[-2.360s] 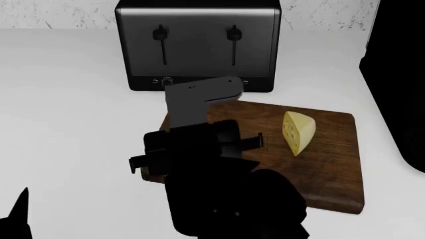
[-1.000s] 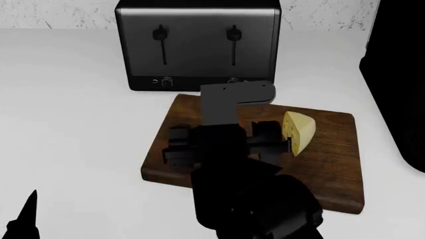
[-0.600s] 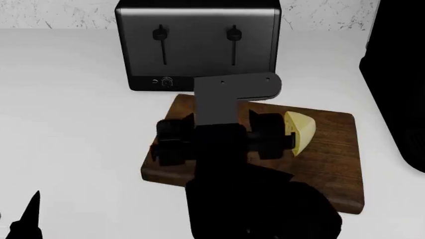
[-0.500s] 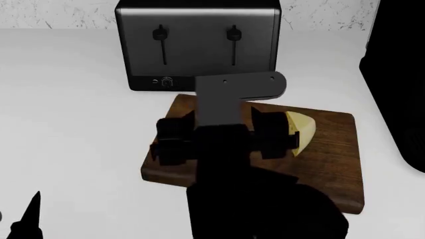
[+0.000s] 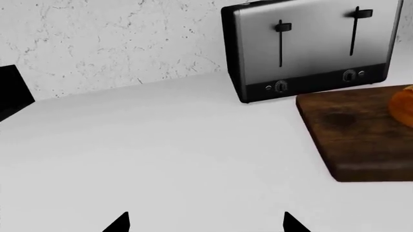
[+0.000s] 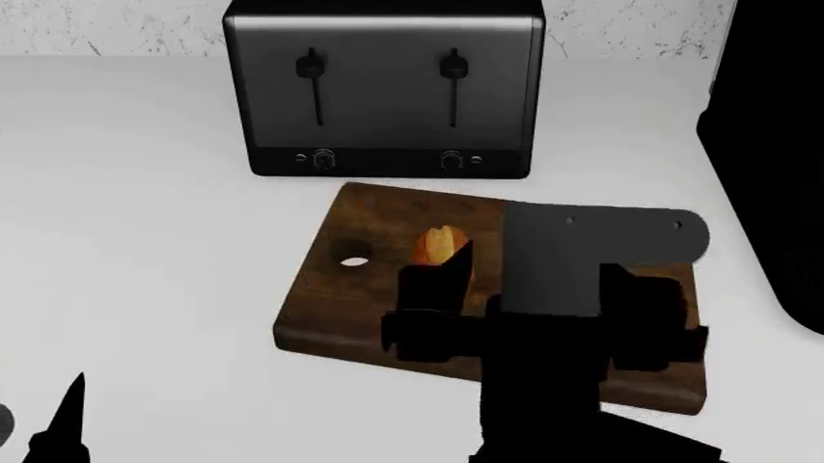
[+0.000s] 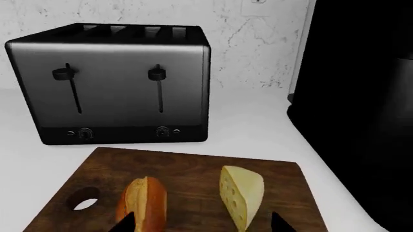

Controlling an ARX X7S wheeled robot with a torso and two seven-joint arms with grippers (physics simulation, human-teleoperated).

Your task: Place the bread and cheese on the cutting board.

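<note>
The dark brown cutting board (image 6: pixel 322 304) lies in front of the toaster, its round hole (image 6: pixel 353 261) near the left end. The bread (image 6: pixel 438 245) lies on the board. In the right wrist view the bread (image 7: pixel 143 205) and the pale yellow cheese (image 7: pixel 242 195) lie side by side on the board (image 7: pixel 193 166), a little apart. In the head view my right arm hides the cheese. My right gripper (image 7: pixel 203 224) is open and empty, just short of both. My left gripper (image 5: pixel 205 223) is open and empty over the white counter, left of the board (image 5: pixel 348 125).
A black and steel toaster (image 6: pixel 382 87) stands right behind the board. A tall black appliance (image 6: pixel 773 145) stands at the right, close to the board's right end. White counter (image 6: pixel 142 222) stretches to the left, with a speckled wall behind.
My right gripper has moved right and back toward me, off the bread, which now shows bare on the board. The arm now covers the cheese in the head view.
</note>
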